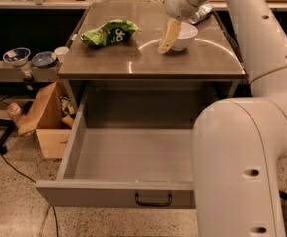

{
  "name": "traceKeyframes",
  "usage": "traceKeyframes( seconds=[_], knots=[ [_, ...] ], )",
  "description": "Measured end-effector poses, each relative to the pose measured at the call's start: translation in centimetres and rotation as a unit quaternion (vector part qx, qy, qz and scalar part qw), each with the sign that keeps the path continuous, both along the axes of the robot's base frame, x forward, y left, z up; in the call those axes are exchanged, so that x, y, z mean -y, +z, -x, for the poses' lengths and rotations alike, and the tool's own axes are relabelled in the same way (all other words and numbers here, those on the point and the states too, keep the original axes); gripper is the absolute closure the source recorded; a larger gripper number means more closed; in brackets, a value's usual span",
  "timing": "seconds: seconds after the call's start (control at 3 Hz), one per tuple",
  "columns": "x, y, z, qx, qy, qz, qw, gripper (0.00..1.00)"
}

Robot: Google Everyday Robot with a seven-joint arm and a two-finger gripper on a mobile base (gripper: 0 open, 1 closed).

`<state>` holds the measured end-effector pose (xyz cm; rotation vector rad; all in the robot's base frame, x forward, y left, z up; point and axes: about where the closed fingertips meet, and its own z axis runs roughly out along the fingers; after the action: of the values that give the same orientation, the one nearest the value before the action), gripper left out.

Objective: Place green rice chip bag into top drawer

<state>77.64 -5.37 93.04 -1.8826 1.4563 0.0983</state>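
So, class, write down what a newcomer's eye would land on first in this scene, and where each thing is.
The robot's bulky white arm fills the right side and reaches over the table, its gripper pointing down at the tabletop beside the white bowl. The bright green rice chip bag lies at the table's back left. Below, the top drawer stands pulled wide open at the front.

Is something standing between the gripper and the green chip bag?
Nothing visible does. The gripper hangs just left of the white bowl, and the green rice chip bag lies further left on the same tabletop, with only bare surface between.
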Motion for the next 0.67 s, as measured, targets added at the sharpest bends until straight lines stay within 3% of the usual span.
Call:
traceKeyframes(
  seconds=[0.67],
  knots=[
    [-3.8,-0.3,-2.6,0.039,0.032,-0.017,0.9986,0.0]
  ],
)
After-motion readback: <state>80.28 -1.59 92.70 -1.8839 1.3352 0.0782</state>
